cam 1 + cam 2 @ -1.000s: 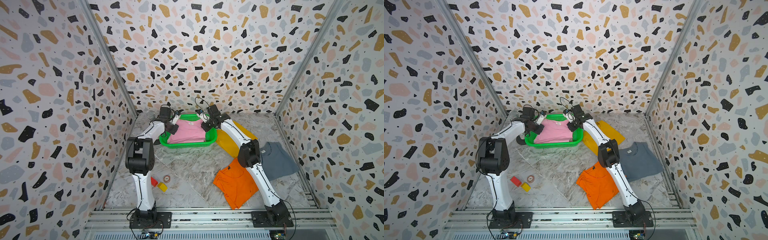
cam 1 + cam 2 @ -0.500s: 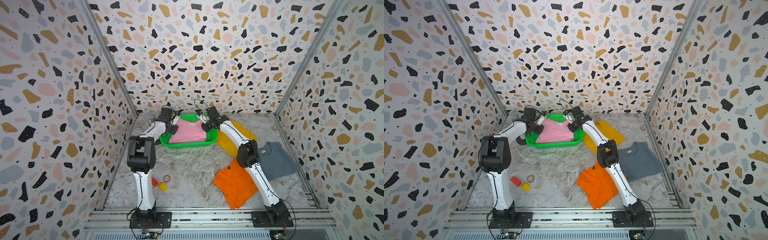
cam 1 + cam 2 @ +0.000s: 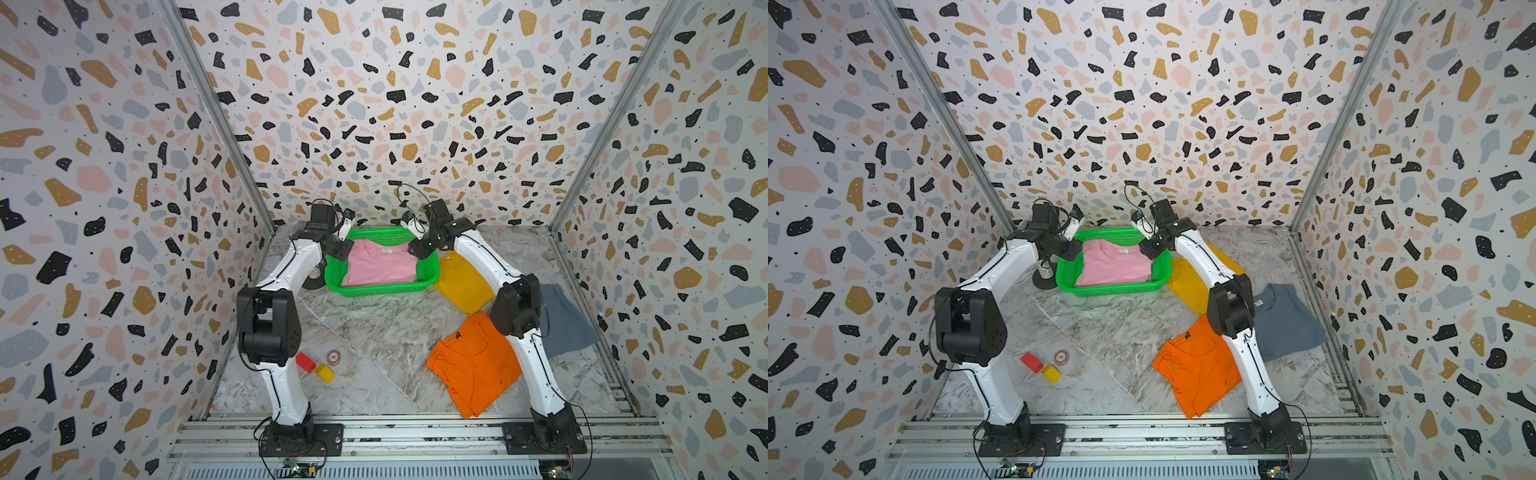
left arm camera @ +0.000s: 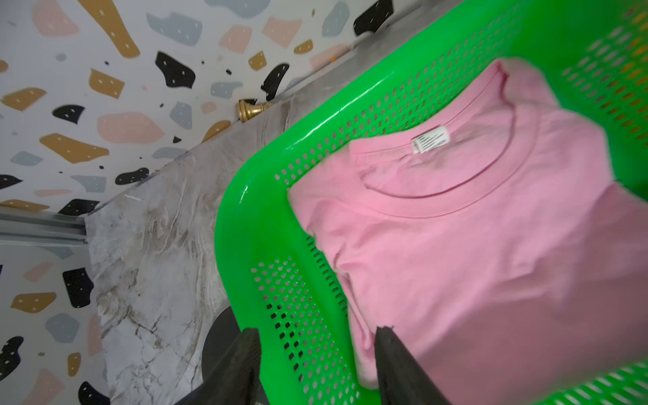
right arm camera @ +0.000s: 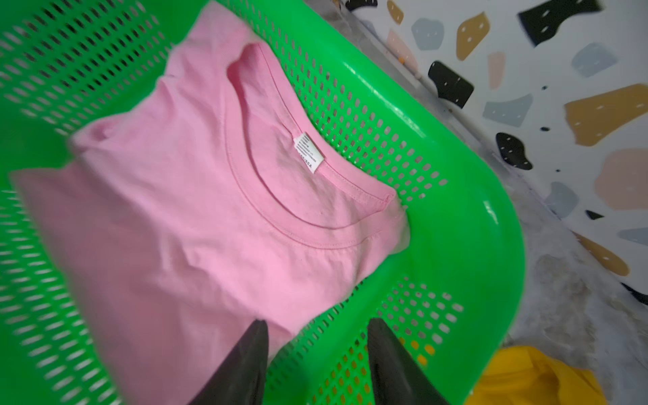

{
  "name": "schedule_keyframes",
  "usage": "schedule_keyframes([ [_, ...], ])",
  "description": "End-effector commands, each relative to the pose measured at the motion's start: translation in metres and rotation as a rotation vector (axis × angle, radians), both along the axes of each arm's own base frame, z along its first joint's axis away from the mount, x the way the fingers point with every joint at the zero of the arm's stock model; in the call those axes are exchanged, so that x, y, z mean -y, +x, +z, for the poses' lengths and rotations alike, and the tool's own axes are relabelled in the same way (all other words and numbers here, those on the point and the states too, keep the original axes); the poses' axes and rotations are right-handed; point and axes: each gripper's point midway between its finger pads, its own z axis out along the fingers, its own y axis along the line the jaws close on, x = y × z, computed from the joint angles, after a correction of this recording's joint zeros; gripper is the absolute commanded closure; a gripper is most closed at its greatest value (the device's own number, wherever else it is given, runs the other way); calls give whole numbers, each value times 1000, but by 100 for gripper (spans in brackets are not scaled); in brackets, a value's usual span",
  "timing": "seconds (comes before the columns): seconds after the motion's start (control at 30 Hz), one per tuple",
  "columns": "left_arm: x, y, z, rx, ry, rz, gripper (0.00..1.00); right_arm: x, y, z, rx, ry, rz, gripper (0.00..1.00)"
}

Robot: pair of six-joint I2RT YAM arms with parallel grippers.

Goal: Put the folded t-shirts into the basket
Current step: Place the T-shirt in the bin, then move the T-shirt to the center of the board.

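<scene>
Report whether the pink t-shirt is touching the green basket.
Touching. The left wrist view shows the pink t-shirt lying inside the green basket, its folded shoulder edge pressed against the perforated wall.

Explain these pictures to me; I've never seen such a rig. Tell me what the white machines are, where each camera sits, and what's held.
The white machines are a left arm and a right arm of one robot, each ending in a two-fingered pincer. Two pictures look down from overhead; two come from wrist cameras. The green basket holds a pink t-shirt. The mustard t-shirt, orange t-shirt and grey t-shirt lie on the marble table outside it. The left pincer and right pincer hang open at the basket's two sides, holding nothing.
</scene>
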Motion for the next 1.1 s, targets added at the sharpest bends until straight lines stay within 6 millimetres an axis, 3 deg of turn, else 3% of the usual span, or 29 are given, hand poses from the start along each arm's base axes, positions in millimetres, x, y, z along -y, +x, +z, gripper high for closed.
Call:
schedule_keyframes([
  [0.0, 28, -39, 16, -51, -140, -98, 44, 15, -42, 50, 31, 24, 80, 46],
  [0.17, 39, -92, 25, -105, -208, -171, 41, 55, -124, 32, -14, -55, 196, 31],
  [0.27, 36, -120, 25, -118, -188, -196, 36, 84, -184, 7, -73, -113, 289, 22],
  [0.4, 27, -148, 19, -100, -138, -209, 22, 119, -261, -30, -190, -189, 420, 22],
  [0.53, 22, -165, 6, -110, -111, -206, 14, 142, -310, -64, -245, -258, 490, 23],
  [0.73, 15, -178, 2, -92, -79, -202, 0, 154, -336, -103, -231, -371, 534, 24],
  [1.07, 4, -186, -5, -45, -31, -172, 0, 165, -354, -134, -242, -511, 630, 29],
])
